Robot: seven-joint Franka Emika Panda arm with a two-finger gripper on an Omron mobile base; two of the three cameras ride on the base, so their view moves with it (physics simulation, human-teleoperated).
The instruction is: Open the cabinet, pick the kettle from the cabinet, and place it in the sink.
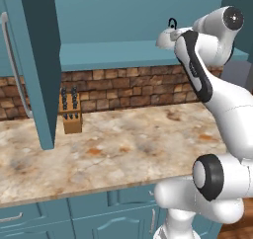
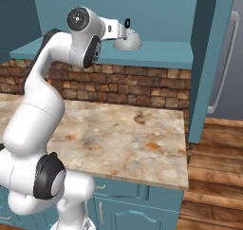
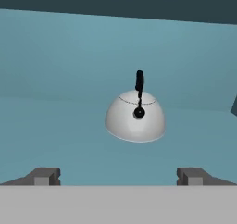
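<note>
The cabinet stands open: its left door [image 1: 34, 60] and right door [image 2: 211, 58] are swung out toward me, each with a long silver bar handle. On the teal shelf [image 1: 113, 53] inside sits the kettle [image 3: 135, 116], a small silvery dome with a black loop handle, upright; it also shows as kettle [image 1: 165, 36] and kettle [image 2: 128, 41]. My gripper [image 3: 119, 177] is open, level with the shelf and a short way in front of the kettle, with nothing between its fingertips [image 3: 46, 176]. The hand [image 2: 113, 28] reaches in from the left. The sink is out of view.
A beige marbled counter [image 1: 108, 149] runs under the cabinet, backed by a brick wall [image 2: 142, 81]. A wooden knife block [image 1: 70, 109] stands at the back left, near the open left door. Beyond the counter's right end lies wooden floor [image 2: 213, 177]. Teal base cabinets [image 1: 74, 218] sit below.
</note>
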